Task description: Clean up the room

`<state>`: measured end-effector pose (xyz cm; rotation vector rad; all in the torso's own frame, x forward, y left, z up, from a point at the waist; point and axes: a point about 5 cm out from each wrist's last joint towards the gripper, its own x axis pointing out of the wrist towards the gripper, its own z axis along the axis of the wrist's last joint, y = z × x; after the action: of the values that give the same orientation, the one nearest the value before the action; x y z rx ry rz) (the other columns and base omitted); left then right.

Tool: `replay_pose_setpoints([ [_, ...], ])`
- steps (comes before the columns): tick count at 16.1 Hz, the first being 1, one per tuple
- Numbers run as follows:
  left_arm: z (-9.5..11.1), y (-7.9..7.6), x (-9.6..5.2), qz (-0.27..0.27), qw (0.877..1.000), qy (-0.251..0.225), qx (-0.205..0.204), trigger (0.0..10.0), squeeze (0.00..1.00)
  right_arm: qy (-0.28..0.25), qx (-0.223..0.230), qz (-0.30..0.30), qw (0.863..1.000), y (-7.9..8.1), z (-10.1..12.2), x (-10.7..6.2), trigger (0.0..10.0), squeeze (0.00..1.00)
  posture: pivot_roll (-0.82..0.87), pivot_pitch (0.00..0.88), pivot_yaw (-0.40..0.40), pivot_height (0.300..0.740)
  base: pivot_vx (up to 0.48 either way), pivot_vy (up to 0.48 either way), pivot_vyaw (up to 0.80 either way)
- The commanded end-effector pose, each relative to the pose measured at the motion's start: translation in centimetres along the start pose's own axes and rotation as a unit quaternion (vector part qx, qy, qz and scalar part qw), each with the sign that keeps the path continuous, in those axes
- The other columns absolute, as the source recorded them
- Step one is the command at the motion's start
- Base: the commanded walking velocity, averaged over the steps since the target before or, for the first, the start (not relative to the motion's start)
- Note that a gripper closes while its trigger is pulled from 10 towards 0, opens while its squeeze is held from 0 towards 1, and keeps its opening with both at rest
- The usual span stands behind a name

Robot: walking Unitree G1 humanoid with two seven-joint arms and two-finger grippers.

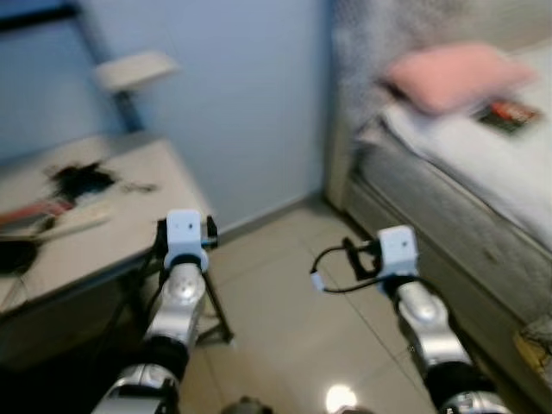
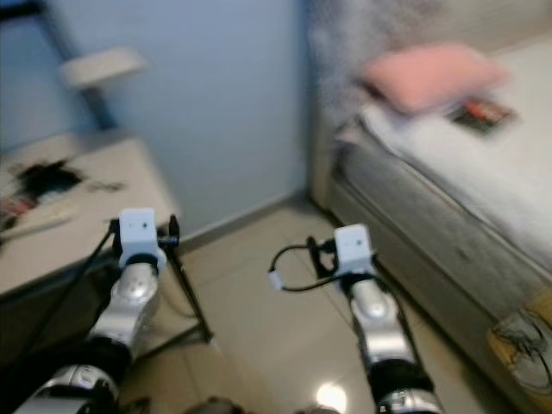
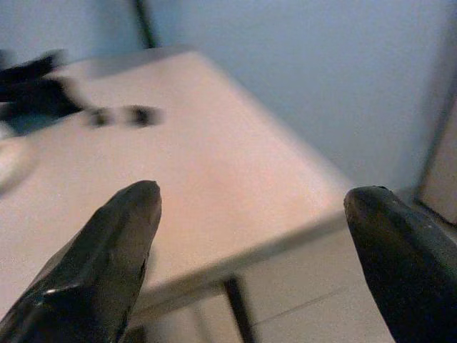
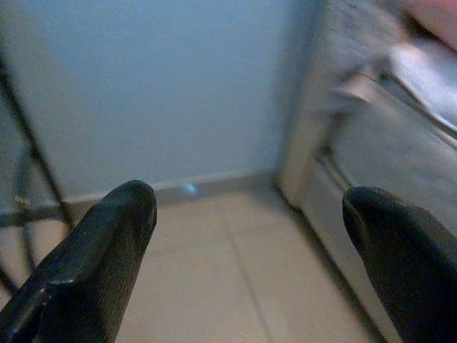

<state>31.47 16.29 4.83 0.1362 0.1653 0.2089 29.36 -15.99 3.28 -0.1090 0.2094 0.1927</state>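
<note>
The whole picture is blurred. A pale table [image 1: 138, 228] at my left carries clutter: a black heap [image 1: 82, 178], a red flat item [image 1: 34, 211], a long white item [image 1: 73, 222] and a dark round thing [image 1: 15, 254]. On the bed [image 1: 466, 224] at my right lie a pink pillow [image 1: 457, 73] and a red-and-black packet [image 1: 509, 114]. My left gripper [image 3: 250, 200] is open and empty, held off the table's near corner. My right gripper [image 4: 250, 200] is open and empty over the tiled floor, pointing at the wall beside the bed's corner.
A blue wall [image 1: 250, 103] closes the back, with a white shelf-like thing [image 1: 134, 69] on a dark frame. Tiled floor [image 1: 293, 319] runs between table and bed. Thin black table legs [image 1: 216, 310] stand by my left arm. A yellowish object [image 2: 526, 341] lies by the bed's near end.
</note>
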Motion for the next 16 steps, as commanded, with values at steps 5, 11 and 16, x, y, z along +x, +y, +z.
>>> replay_pose_setpoints([
  [5,1.3,-1.0,0.4,-0.007,0.999,-0.018,0.031,10.0,0.0,0.009,0.01,-0.016,1.0,0.3,-0.2,0.3,10.0,0.37,-0.18,0.0,0.076,0.74,0.0,-0.428,0.59],
  [11,1.7,-0.7,1.0,-0.007,0.999,-0.013,0.039,10.0,0.0,0.004,0.024,-0.024,0.999,0.3,-0.2,0.4,10.0,0.3,-0.17,0.001,0.079,0.74,0.0,-0.224,0.0],
  [16,0.9,-0.2,0.8,0.01,1.0,0.008,0.018,10.0,0.0,0.005,0.023,-0.019,1.0,0.5,-0.4,0.4,10.0,0.34,-0.17,0.011,0.08,0.74,0.0,-0.442,0.4],
])
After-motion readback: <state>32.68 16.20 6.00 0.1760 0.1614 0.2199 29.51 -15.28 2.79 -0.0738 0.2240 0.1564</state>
